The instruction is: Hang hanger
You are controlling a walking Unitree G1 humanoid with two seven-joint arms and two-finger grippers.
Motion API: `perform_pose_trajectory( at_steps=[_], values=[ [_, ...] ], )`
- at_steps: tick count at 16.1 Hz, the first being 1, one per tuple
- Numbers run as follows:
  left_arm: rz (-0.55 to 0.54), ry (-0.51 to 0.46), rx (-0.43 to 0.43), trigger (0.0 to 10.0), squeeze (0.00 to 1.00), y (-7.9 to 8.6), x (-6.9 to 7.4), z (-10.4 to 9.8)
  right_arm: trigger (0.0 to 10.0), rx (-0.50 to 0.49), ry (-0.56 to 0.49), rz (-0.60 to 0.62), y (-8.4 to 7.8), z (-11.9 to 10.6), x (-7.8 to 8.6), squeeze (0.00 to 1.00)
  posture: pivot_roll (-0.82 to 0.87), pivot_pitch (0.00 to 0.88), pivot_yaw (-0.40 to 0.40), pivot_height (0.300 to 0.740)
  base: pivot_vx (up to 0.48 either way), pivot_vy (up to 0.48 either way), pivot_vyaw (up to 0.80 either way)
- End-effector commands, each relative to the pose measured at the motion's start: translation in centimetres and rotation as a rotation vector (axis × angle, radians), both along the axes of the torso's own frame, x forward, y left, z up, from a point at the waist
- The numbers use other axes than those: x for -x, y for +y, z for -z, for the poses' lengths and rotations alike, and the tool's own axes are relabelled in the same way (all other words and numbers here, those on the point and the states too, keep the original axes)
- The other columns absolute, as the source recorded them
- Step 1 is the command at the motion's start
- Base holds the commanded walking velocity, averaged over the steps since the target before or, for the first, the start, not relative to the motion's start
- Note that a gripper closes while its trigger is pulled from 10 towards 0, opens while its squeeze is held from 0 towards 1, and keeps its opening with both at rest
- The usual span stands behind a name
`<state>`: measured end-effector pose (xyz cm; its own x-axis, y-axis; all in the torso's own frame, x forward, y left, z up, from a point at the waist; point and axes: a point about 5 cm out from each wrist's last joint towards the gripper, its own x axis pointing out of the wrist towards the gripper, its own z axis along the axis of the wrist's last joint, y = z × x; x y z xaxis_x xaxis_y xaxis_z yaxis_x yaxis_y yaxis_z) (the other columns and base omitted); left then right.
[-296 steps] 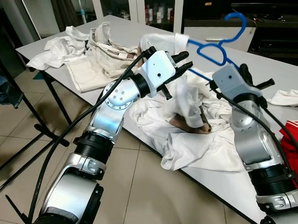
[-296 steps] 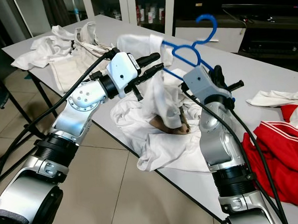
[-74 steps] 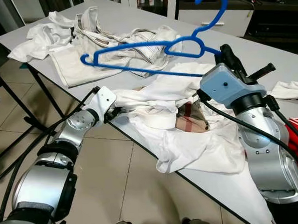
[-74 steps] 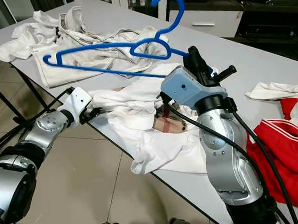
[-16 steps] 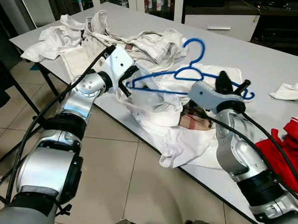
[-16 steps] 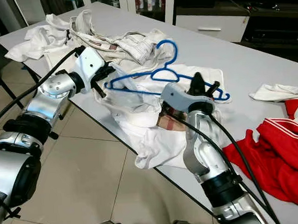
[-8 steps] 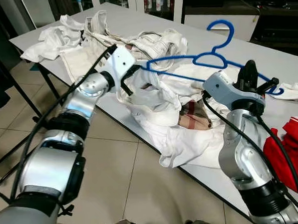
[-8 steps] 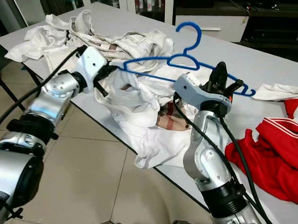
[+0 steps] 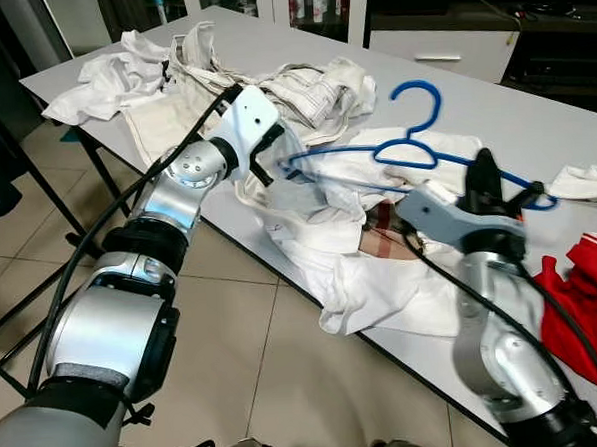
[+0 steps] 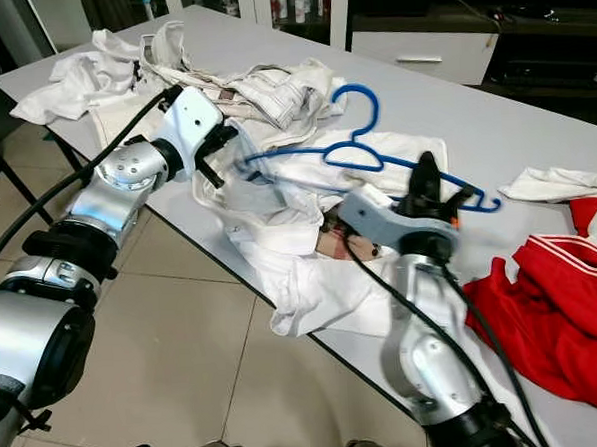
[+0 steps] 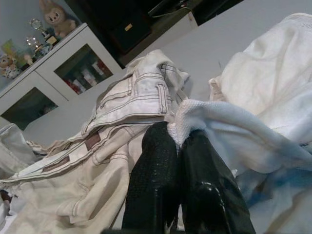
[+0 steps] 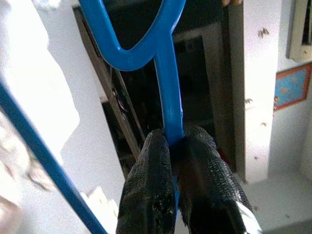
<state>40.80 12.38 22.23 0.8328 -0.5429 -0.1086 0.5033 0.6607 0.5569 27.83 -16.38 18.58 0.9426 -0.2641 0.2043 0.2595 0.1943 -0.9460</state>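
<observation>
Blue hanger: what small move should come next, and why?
Probably slide the blue hanger further into the white shirt. The right gripper clamps its bar; the left gripper pinches the shirt's edge, and the hanger's end looks barely inside.

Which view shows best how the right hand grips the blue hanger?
The right wrist view: both black fingers are pinched on the blue hanger bar, close up. The eye views show the whole hanger held over the white garment, but the right hand is small there. The left wrist view shows the left hand pinching white cloth.
</observation>
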Motion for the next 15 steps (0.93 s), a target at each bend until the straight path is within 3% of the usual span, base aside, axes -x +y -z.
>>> perform_pose_trajectory(
  at_steps=[1, 4, 7, 9, 13, 15],
  values=[
    [-0.013, 0.0, -0.026, 0.0, 0.0, 0.4, -0.1, 0.0, 10.0, -0.006, -0.033, 0.031, -0.9, -0.9, 0.1, 0.0, -0.09, 0.003, 0.067, 0.723, 0.0, 0.0, 0.0],
    [-0.016, 0.006, -0.03, 0.0, 0.0, 0.4, 0.0, 0.3, 10.0, -0.005, -0.054, 0.044, -2.0, -1.8, 0.3, 0.0, -0.1, 0.002, 0.068, 0.723, 0.0, 0.0, 0.0],
    [-0.026, 0.002, -0.016, 0.0, 0.0, 0.1, -0.2, 0.0, 10.0, -0.011, 0.013, -0.058, -0.2, -1.0, 0.6, 0.0, -0.1, 0.004, 0.067, 0.723, 0.0, 0.0, 0.0],
    [-0.027, 0.001, -0.016, 0.0, 0.0, -0.1, -0.2, -0.2, 10.0, -0.085, 0.045, -0.105, 0.9, -0.7, 0.9, 0.0, -0.1, 0.006, 0.07, 0.723, 0.0, 0.0, 0.0],
    [-0.034, 0.0, -0.021, 0.0, 0.0, -0.2, -0.3, -0.4, 10.0, -0.046, 0.029, -0.111, 1.0, -1.4, 0.6, 0.0, -0.1, 0.006, 0.075, 0.723, 0.0, 0.0, 0.0],
    [-0.027, -0.002, -0.014, 0.0, 0.0, -0.5, -0.3, -0.5, 10.0, -0.039, 0.044, -0.124, 1.7, -0.9, 0.2, 0.0, -0.1, 0.007, 0.075, 0.723, 0.0, 0.0, 0.0]
  ],
)
